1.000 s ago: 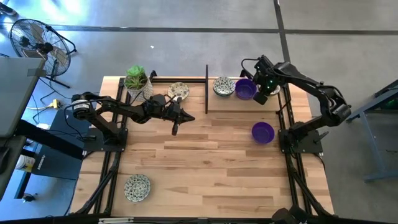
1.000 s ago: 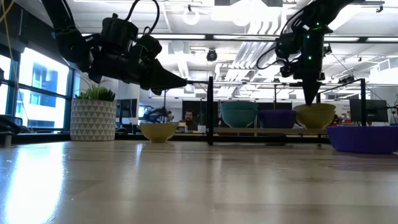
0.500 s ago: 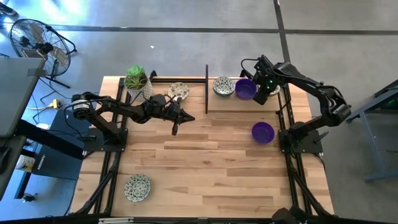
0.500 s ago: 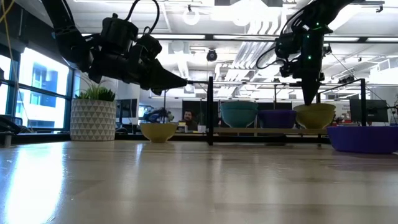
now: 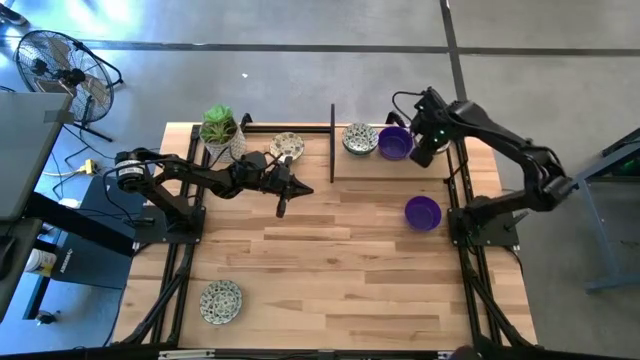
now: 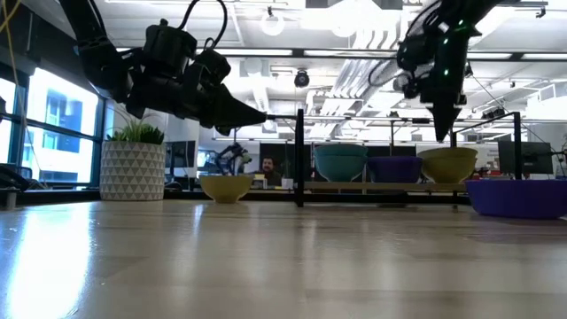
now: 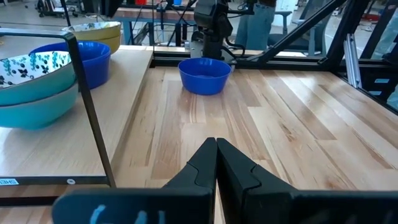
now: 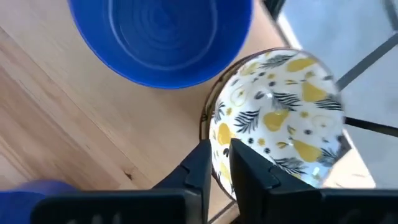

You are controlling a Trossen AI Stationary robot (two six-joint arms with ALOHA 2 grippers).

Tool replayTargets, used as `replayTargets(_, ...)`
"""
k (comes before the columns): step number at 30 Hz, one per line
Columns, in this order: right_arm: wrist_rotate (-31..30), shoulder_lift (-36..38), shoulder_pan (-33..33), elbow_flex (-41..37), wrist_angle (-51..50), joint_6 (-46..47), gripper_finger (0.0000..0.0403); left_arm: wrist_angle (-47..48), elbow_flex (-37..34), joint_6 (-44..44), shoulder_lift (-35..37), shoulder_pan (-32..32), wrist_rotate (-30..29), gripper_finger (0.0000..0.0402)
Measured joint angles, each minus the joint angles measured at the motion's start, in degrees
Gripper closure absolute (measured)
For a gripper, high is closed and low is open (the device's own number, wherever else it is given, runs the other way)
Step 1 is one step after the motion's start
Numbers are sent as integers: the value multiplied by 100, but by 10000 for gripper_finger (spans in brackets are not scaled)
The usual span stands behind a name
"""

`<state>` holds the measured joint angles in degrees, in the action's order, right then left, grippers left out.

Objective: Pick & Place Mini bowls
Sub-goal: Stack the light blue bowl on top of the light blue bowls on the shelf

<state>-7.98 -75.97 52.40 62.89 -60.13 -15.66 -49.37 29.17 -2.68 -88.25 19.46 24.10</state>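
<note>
Pale wood, glossy bowls, matt black metal

The table (image 5: 330, 250) is light wooden planking with visible grain, smooth with a soft sheen in the low view. The purple mini bowls (image 5: 422, 212) look glossy and smooth, likely glazed ceramic or hard plastic; the view does not settle which. The patterned mini bowl (image 8: 277, 115) has a shiny cream surface with printed leaves. The black frame (image 5: 332, 142) appears to be matt metal. The plant pot (image 6: 132, 170) is white with a faceted, matt relief surface. Both gripper bodies look like matt dark plastic.
</note>
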Motion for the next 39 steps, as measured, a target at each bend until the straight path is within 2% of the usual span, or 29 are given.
replayTargets(2,166,273,-40,0,16,68,346,35,0,0,0,0,0,401)
replayTargets(5,721,694,-191,-61,369,168,344,98,0,-1,0,0,-2,401)
replayTargets(8,1512,1243,-461,-608,1464,188,363,204,0,0,0,0,-4,401)
replayTargets(11,2240,1780,-790,-1515,2938,410,394,216,0,0,0,0,-13,401)
replayTargets(14,2537,2229,-1176,-2500,4628,750,395,371,0,0,0,0,-48,401)
replayTargets(21,2417,2586,-2075,-4231,8082,1295,400,1345,5,-215,570,-92,-109,401)
replayTargets(25,2089,2584,-2564,-4768,9191,1375,402,1843,-2,-421,1112,-345,-367,401)
replayTargets(29,1647,2584,-3058,-5085,9934,1340,401,2433,7,-439,1497,-772,-892,401)
replayTargets(34,1343,2584,-3595,-5199,10230,1142,401,3514,33,-112,1900,-1372,-1559,401)
replayTargets(39,1034,2580,-3979,-5259,10248,1115,401,5280,557,594,1993,-2030,-1748,401)
